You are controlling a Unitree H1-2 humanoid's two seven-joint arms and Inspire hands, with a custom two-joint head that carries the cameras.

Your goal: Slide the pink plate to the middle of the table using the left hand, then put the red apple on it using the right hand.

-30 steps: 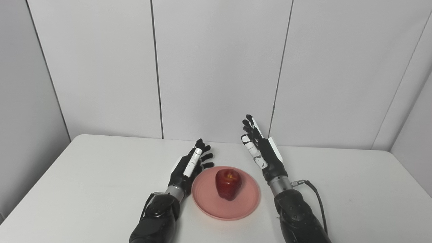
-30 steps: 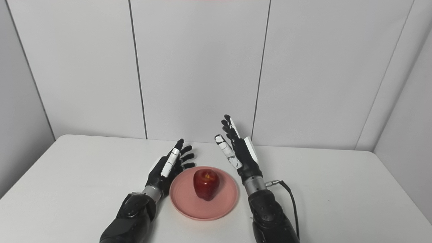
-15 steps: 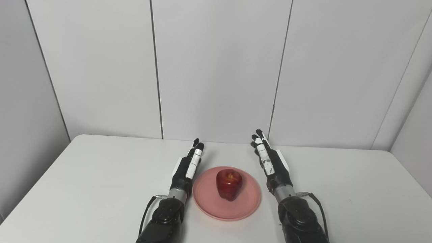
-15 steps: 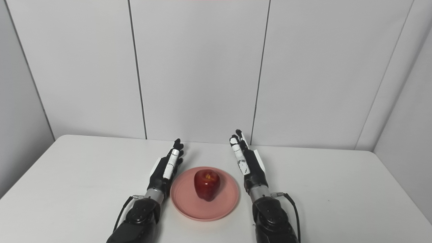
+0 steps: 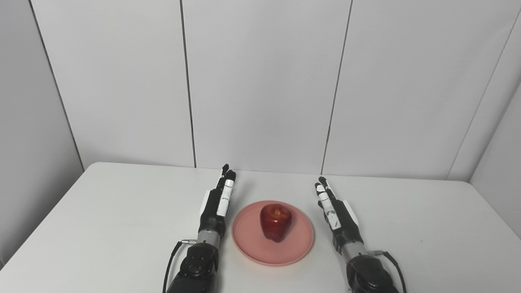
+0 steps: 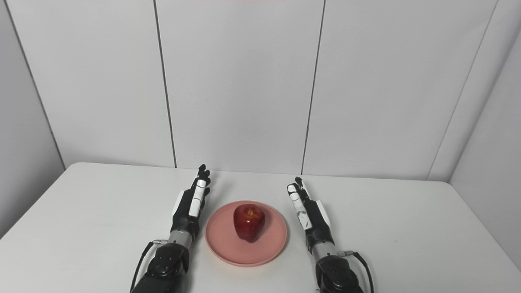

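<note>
While my two hands flank it, one pink plate (image 5: 254,248) lies near the middle of the white table (image 5: 101,219), a little toward my edge, and the one red apple (image 5: 276,222) stands upright on it, stem hollow up. That is the whole count — one plate, one apple, two hands.

My left hand (image 5: 217,204) lies just left of the plate's rim, fingers straight and pointing toward the wall, edge-on to me, holding nothing. My right hand (image 5: 338,215) sits on the other side, a small gap of bare table between it and the rim; its fingers are also stretched out and empty. Neither touches plate or apple.

Bare tabletop runs wide to the left and right of my arms, and a band of it lies between my fingertips and the far edge where the grey wall panels (image 5: 260,81) rise. The plate's near rim sits close to my side of the table.
</note>
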